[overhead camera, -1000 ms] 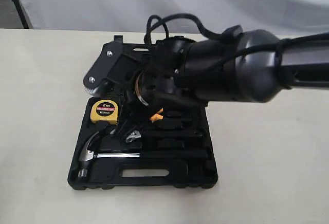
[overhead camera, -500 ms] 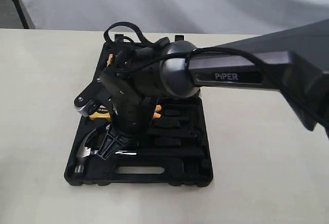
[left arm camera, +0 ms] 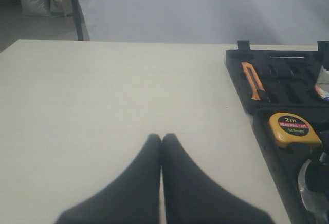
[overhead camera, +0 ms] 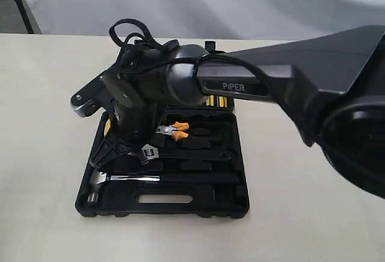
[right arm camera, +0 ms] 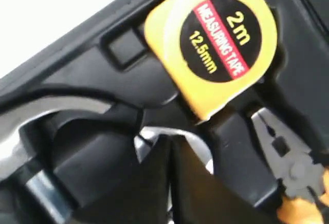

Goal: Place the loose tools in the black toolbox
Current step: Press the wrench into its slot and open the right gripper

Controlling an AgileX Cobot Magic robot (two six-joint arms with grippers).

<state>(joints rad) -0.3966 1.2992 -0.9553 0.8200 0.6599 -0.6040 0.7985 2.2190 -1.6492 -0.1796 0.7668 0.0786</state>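
The black toolbox lies open on the table. The claw hammer rests in a recess along its front. Beside the hammer's claw lies the silver head of the adjustable wrench. My right gripper reaches across and points down into the box. It is shut, with its tips right at the wrench head and nothing between them. My left gripper is shut over bare table, left of the toolbox. A tape roll shows in the far half of the box.
The yellow tape measure sits in its recess just behind the wrench head, and the orange-handled pliers lie to the right of it. An orange knife lies in the far half. The right arm covers much of that half.
The right arm has swung left and down across the box. The pliers and wrench head have come into the exterior view, and the tape measure is now hidden there.
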